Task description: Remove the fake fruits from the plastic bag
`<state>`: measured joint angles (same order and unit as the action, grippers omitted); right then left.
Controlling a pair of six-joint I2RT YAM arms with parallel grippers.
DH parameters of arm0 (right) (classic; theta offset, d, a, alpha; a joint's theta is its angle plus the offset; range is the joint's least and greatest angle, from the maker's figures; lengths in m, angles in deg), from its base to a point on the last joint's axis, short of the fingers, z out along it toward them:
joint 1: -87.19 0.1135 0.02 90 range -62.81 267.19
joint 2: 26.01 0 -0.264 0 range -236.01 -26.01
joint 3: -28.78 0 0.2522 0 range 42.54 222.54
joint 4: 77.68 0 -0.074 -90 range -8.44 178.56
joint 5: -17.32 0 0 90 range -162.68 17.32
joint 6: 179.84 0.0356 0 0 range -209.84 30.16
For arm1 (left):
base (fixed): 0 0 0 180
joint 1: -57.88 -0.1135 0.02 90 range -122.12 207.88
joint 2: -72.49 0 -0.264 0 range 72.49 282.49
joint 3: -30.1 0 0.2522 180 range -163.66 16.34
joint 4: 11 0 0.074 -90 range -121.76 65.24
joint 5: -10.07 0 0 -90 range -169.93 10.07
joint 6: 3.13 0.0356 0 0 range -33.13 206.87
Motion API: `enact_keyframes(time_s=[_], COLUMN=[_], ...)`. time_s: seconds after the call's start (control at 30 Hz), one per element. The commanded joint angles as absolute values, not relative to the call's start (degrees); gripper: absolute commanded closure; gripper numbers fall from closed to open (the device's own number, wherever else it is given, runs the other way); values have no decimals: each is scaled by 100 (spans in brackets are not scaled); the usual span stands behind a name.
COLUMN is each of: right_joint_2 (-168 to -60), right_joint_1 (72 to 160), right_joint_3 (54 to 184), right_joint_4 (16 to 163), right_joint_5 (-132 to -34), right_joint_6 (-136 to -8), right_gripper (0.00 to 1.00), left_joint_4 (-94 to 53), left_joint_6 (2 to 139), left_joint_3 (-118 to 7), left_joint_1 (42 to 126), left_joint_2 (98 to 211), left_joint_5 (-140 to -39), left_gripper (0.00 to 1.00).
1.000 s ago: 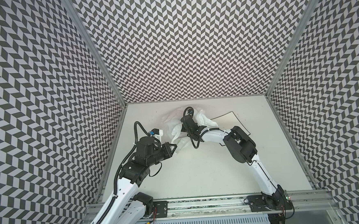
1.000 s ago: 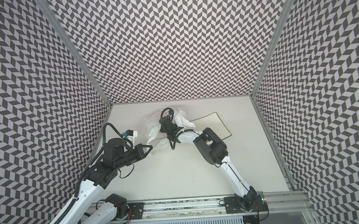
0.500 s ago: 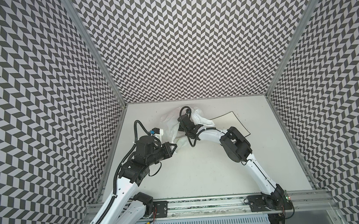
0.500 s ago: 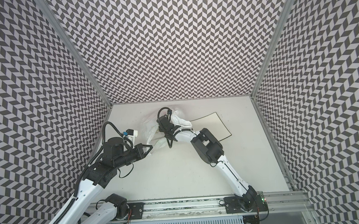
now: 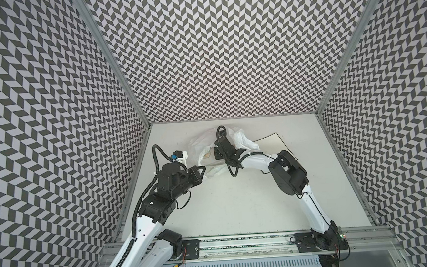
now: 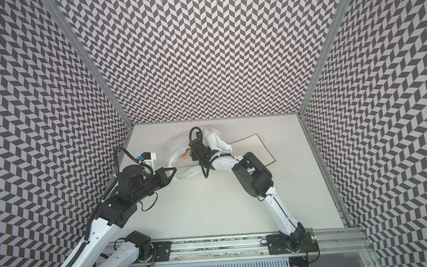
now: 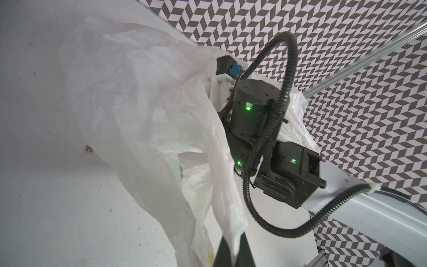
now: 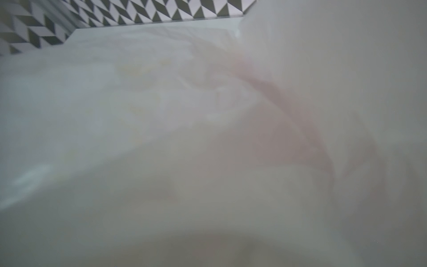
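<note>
White tabletop [image 5: 237,209] | left gripper [image 5: 203,169] stays clamped on plastic bag [image 5: 243,141] | right gripper [image 5: 215,153] deeper inside, jaws hidden

Right arm [image 5: 253,159]: wrist end now slightly turned in both top views, set a little deeper in the mouth of the plastic bag [image 5: 242,140]. Elbow went left, then came back slightly past its start. Bag film beside the wrist slightly reshaped.
</note>
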<state>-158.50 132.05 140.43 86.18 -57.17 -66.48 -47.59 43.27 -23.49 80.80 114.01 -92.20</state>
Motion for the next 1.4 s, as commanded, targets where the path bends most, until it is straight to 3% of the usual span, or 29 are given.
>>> enact_keyframes(time_s=[0.0, 0.13, 0.3, 0.57, 0.77, 1.03, 1.37], right_joint_2=[-15168, -14660, -13613, -12880, -12043, -10587, -9660], right_joint_1=[13241, 13245, 13210, 13210, 13207, 12909, 11000], right_joint_3=[13931, 13639, 12434, 12458, 12344, 11903, 11222], right_joint_4=[8634, 8331, 9097, 8120, 7776, 7909, 7590], right_joint_5=[-6625, -7422, -8378, -9558, -9917, -9024, -7400], right_joint_6=[-7176, -7532, -7800, -8202, -8465, -8128, -6794], right_gripper=[83, 84, 85, 85, 85, 85, 88], left_joint_4=[-4463, -4358, -4335, -4169, -4133, -4038, -4048], left_joint_6=[4215, 4187, 4171, 3927, 3941, 3967, 4089], left_joint_3=[-2257, -2312, -2463, -2392, -2397, -2401, -2426], left_joint_1=[8123, 8125, 8126, 8121, 8121, 8124, 8123], left_joint_2=[11369, 11433, 11506, 11420, 11411, 11464, 11419], left_joint_5=[-8988, -8963, -8820, -8683, -8679, -8725, -8657], left_gripper=[100, 100, 100, 100, 100, 100, 100])
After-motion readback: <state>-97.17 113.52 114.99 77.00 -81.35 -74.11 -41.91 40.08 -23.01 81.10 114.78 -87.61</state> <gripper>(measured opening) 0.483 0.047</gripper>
